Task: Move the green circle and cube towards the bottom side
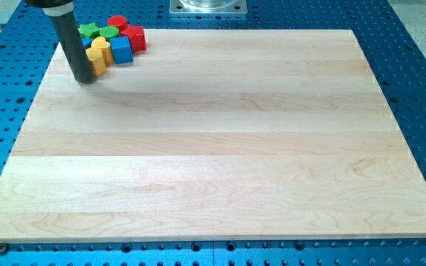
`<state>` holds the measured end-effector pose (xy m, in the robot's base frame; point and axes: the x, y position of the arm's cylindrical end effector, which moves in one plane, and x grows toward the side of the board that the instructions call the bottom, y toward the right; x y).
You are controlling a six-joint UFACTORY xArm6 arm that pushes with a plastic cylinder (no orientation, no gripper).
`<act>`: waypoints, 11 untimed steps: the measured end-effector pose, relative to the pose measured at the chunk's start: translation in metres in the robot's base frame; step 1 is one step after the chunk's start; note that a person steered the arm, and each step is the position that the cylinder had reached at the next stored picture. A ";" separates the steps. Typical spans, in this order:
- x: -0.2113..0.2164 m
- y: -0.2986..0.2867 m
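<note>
Camera view showed my tip (85,78), the lower end of a straight dark rod, resting on a pale wooden board (213,162) near the board's top-left corner. The rod carried nothing and had no jaws to open or close; it simply stood almost upright, entering from the view's top edge. My tip sat at the left edge of a tight cluster of small coloured blocks, just beside a yellow block (98,55) that lay to its right, close enough that contact could not be ruled out or confirmed. Right of the yellow block stood a blue cube (121,50), touching or nearly touching it. Behind these, toward the view's top, lay a green star-like block (88,30) and, to its right, a green circle (109,33), both partly hidden by their neighbours. Farther right and toward the top sat a red block (117,23) with a rounded outline, and just below and right of it a second red block (135,37), whose shape was hard to make out. All the blocks crowded together in that top-left corner, well apart from the board's bottom side. Around the board lay a blue perforated table (420,89), and a grey metal plate (208,7) showed at the view's top centre.
</note>
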<state>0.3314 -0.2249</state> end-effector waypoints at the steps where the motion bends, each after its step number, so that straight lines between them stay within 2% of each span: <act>1: 0.000 0.000; 2: 0.016 0.009; 3: 0.048 -0.042; 4: 0.043 -0.080; 6: -0.092 -0.080; 7: -0.135 -0.069; 8: -0.140 -0.059; 10: -0.134 0.014; 11: -0.099 0.047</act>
<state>0.2321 -0.1776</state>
